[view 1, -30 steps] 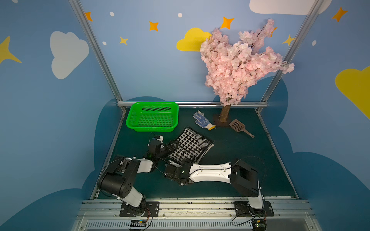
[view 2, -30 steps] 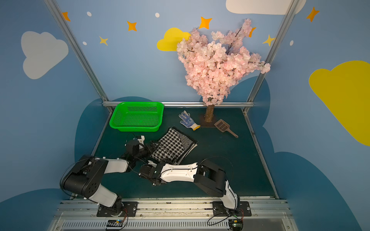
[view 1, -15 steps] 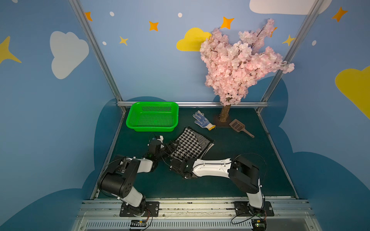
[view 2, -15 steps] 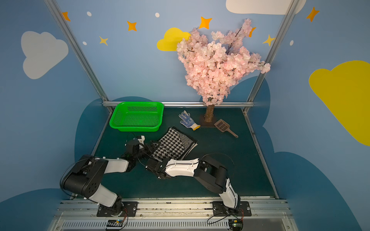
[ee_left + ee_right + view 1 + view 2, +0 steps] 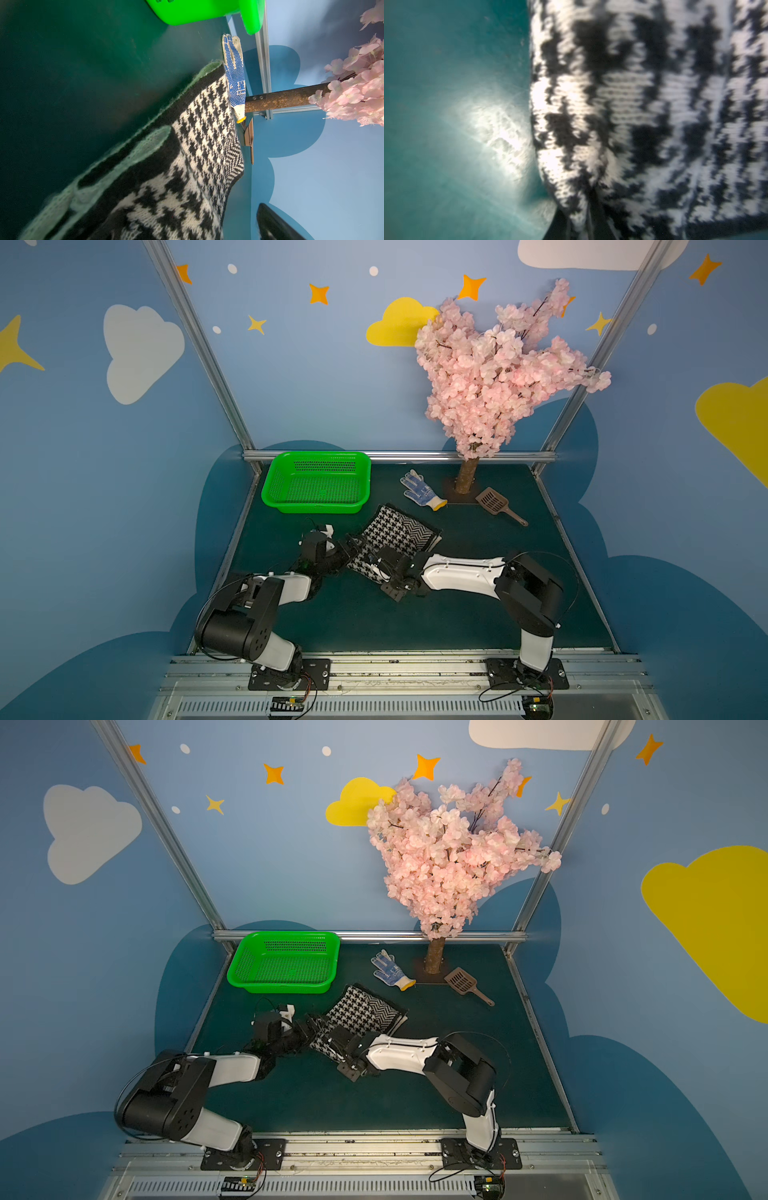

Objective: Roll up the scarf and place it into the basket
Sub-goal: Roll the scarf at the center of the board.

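The right arm (image 5: 461,574) has swung in low across the counter (image 5: 415,622) from its near side. The right fingers (image 5: 371,563), gaping a second ago, have closed on the near edge of the scarf (image 5: 399,531). In the right wrist view the houndstooth puckers down into them. I take that as the grip that begins the roll (nothing is rolled yet, so most of the job is still ahead). The left fingers (image 5: 272,224) stand wide apart at the scarf's corner next to them, holding nothing, just as they did a second ago. The scarf lies folded flat on the counter, just in front of the basket (image 5: 318,510) but not touching it, and the basket is empty.

Counting it all up:
- one pink blossom tree (image 5: 498,369)
- two arms
- one green mesh basket
- one scarf
- one blue-dotted work glove (image 5: 422,490)
- one brown slotted scoop (image 5: 494,502)

The glove and the scoop both lie near the trunk.
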Motion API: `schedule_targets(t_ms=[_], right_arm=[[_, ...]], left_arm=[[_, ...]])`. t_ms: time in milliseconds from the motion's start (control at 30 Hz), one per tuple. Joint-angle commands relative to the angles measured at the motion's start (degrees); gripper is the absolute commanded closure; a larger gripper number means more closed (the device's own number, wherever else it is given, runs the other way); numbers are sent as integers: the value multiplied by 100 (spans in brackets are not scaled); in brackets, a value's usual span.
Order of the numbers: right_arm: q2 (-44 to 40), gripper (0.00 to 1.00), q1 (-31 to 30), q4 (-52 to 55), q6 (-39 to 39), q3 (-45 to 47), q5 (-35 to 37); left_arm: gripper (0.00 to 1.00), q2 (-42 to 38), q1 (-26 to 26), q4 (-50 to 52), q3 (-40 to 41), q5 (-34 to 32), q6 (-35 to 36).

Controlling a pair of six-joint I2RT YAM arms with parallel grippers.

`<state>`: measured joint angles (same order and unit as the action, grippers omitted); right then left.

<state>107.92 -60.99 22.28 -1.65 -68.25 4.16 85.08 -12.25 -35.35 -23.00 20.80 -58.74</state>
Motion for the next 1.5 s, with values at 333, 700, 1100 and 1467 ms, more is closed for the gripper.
schedule_targets(t_ms=[333, 700, 1100, 1467], right_arm=[[-333, 100, 1284, 489, -828, -313, -4703], [-322, 100, 2141, -1617, -2514, 583, -6436], [166, 100, 2658, -2716, -3166, 1241, -6629], [897, 100, 2979, -3851, -3827, 1655, -6746]], left_arm=[[0, -2374, 39, 2206, 248, -517, 481], [0, -3761, 30, 2374, 431, -574, 943], [0, -2721, -305, 1173, 113, 229, 1021], [0, -1643, -682, 542, -395, 114, 961]])
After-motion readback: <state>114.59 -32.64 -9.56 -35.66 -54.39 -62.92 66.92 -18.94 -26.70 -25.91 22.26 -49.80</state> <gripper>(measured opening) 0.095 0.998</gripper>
